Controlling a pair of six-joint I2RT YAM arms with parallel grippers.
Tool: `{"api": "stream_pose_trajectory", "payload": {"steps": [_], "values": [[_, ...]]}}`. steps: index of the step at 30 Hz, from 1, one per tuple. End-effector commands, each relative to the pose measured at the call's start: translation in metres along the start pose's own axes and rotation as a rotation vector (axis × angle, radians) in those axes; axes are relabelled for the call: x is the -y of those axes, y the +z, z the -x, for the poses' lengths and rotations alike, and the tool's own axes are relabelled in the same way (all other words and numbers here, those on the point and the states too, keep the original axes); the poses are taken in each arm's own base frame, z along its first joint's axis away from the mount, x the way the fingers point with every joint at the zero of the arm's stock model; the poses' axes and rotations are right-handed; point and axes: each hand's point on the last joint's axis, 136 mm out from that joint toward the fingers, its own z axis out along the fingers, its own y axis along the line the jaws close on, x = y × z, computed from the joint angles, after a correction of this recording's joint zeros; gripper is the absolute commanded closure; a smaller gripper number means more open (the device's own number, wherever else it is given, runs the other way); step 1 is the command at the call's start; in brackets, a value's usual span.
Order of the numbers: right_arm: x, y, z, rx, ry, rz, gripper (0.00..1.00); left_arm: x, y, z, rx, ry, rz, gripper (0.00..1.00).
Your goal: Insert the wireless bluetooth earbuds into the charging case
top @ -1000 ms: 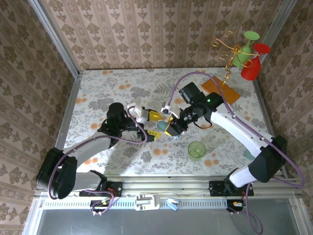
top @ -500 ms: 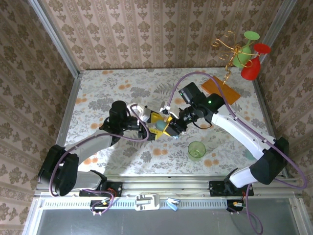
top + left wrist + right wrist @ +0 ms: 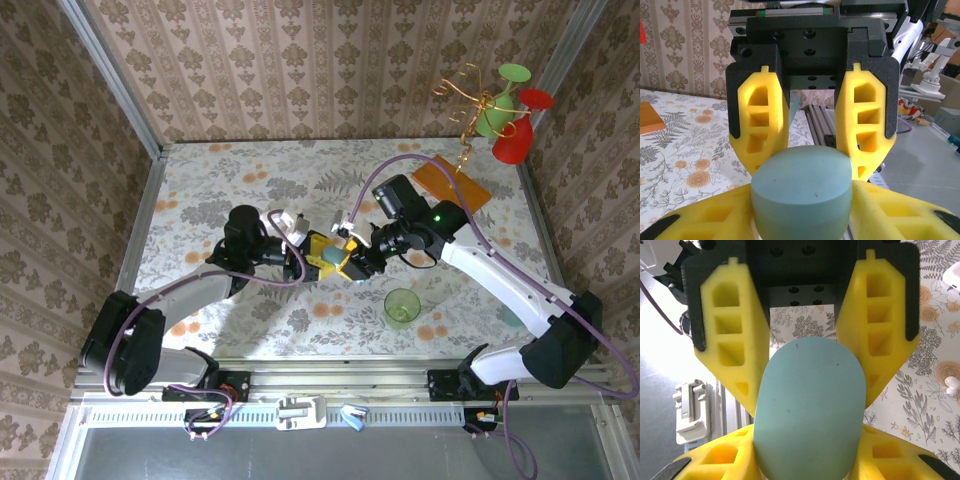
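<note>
My left gripper (image 3: 318, 252) has just closed beside my right gripper (image 3: 346, 262). Both are now clamped on the case (image 3: 801, 192) above the middle of the tabletop (image 3: 200, 180), so I judge opening the lid comes next. The case is a smooth pale-blue pebble, lid shut, and a white earbud (image 3: 952, 385) lies on the tabletop.

"What's near the front, on the right?"

"A clear green cup (image 3: 402, 306), upright on the floral tablecloth (image 3: 230, 180)."

"And further back?"

"An orange board (image 3: 451, 182) lying flat by the far right corner. Beside it a gold wire stand (image 3: 468, 95) carries a green piece (image 3: 497, 110) and a red one (image 3: 513, 143)."
</note>
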Motion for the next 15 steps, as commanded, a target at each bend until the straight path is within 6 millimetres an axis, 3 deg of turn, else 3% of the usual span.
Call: {"api": "stream_pose_trajectory", "payload": {"steps": [1, 3, 7, 15], "values": [[-0.0049, 0.0004, -0.0008, 0.006, -0.022, 0.008, 0.81, 0.0043, 0.0012, 0.0171, 0.029, 0.055, -0.034, 0.58], [-0.0036, -0.0001, 0.0003, 0.011, -0.026, 0.002, 0.81, 0.0046, 0.0013, 0.0161, 0.028, 0.053, -0.039, 0.58], [0.0005, -0.0036, 0.0067, 0.043, -0.033, -0.028, 0.80, 0.0035, 0.0011, 0.0138, 0.027, 0.049, -0.040, 0.45], [0.0003, -0.0047, 0.0057, 0.048, -0.031, -0.029, 0.80, 0.0017, -0.0001, 0.0134, 0.027, 0.045, -0.041, 0.47]]}}
